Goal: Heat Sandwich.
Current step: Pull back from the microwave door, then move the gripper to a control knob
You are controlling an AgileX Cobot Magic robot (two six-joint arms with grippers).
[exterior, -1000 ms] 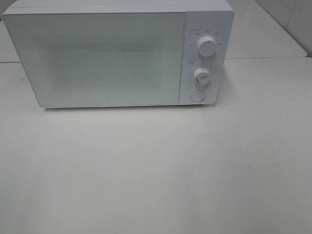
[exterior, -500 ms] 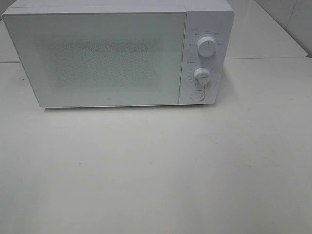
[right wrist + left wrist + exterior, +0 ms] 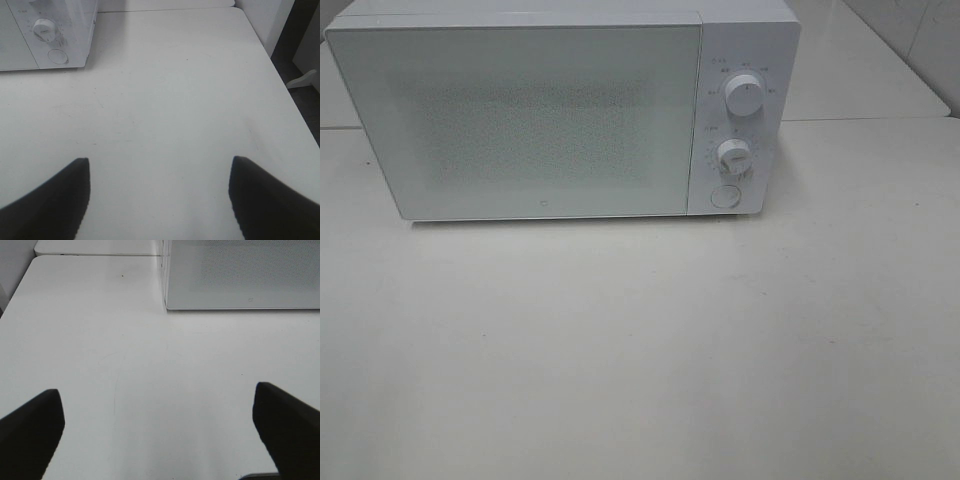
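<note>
So, desk (image 3: 640, 350): microwave at 12 o'clock.
Microwave (image 3: 520, 120): door shut; a careless pull could drag it.
Left end effector (image 3: 156, 389): apart, empty.
Right end effector (image 3: 159, 160): apart, empty.
Sandwich: unseen; perhaps inside, cannot tell.
Lower knob (image 3: 733, 154): overturning risks scorching.

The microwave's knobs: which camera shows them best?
The exterior high view: upper knob and lower knob both show whole. The right wrist view catches mainly the lower knob, slanted. The left wrist view shows just the door, no knobs.
</note>
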